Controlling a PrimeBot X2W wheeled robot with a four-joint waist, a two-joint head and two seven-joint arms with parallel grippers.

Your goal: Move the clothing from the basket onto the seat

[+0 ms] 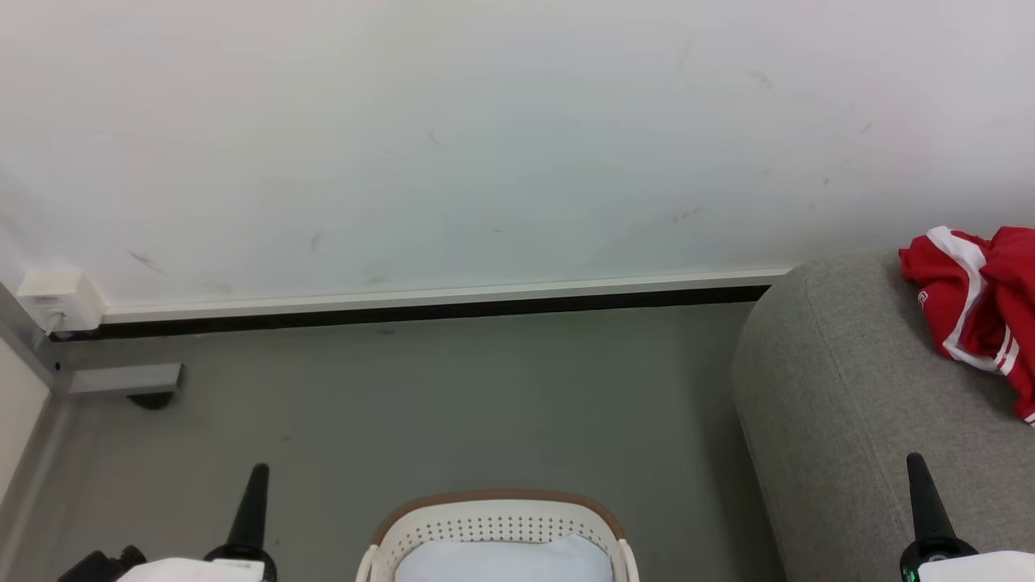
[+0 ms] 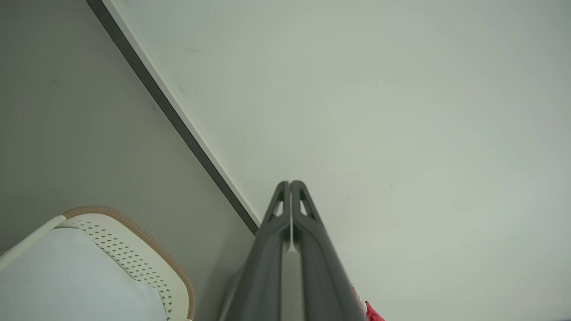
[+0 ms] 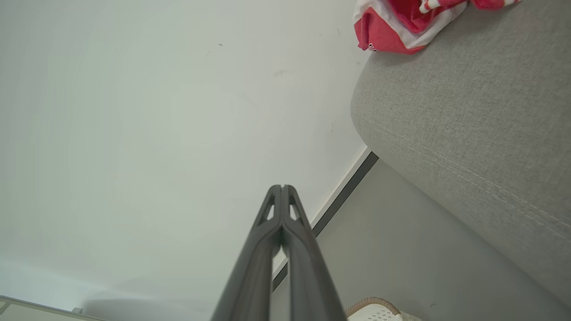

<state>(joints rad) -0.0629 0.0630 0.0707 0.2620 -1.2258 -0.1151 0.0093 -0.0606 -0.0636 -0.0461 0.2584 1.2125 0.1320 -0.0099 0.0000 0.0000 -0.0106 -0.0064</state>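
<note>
Red clothing (image 1: 982,295) lies on the seat (image 1: 841,396); the basket (image 1: 493,525), where visible, shows none. The left gripper (image 1: 259,470) and right gripper (image 1: 914,461) hover, jaws clenched on nothing.

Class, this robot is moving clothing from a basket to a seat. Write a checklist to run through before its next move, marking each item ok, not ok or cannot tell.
1. Left fingers shut and holding nothing: ok.
2. Right fingers shut and holding nothing: ok.
3. Clothing lies on the seat: ok.
4. Basket upright on the floor beside the seat: ok.
5. Basket emptied of clothing: cannot tell. The part in view shows a pale inside with nothing red, but its near end is cut off.
</note>
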